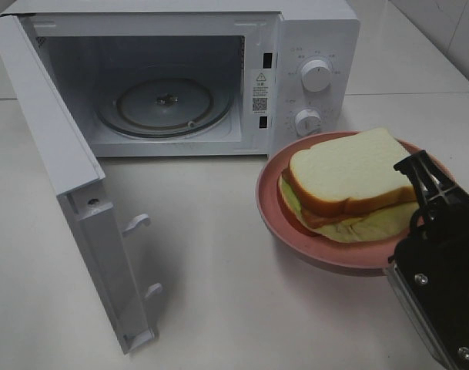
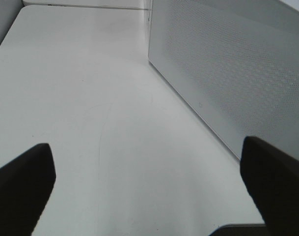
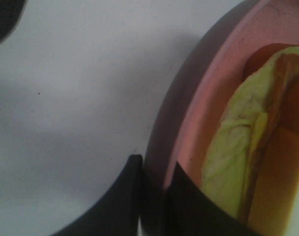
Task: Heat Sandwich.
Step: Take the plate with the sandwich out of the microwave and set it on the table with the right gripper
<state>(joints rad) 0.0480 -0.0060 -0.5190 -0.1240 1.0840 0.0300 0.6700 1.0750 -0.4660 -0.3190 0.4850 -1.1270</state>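
**Sandwich on pink plate, beside open microwave**

Item: the sandwich (image 1: 350, 181). Two slices of white bread, soft matte crumb, tan-brown crust at the edges; roughly square with one rounded end. A pale yellow-green filling layer, wrinkled and leaf-like, sticks out beyond the lower slice, with a red-orange strip showing between the slices. It lies on the plate (image 1: 296, 231), smaller than it.

Plate: round, pink, smooth, shallow with a raised rim. It is held up above the worktop (image 1: 219, 270) just in front of the microwave's control panel, close to the lower knob (image 1: 307, 122).

Microwave (image 1: 311, 31): white box, glossy casing. Its door (image 1: 57, 154) swings fully out to the side away from the plate, with two hook latches on its free edge. Inside, a round clear glass turntable (image 1: 163, 104) sits on the cavity floor. Two round white knobs, upper knob (image 1: 316, 75) above the lower.

Worktop: white, smooth, matte.

Right gripper (image 3: 154, 182): black fingers narrowed on the plate's rim, one outside and one inside, on the plate's side farthest from the microwave. Its dark body covers part of the rim and one corner of the sandwich in the high view.

Left gripper (image 2: 149, 191): black fingers spread wide, holding nothing, over bare worktop beside the microwave's perforated side wall (image 2: 228, 64).
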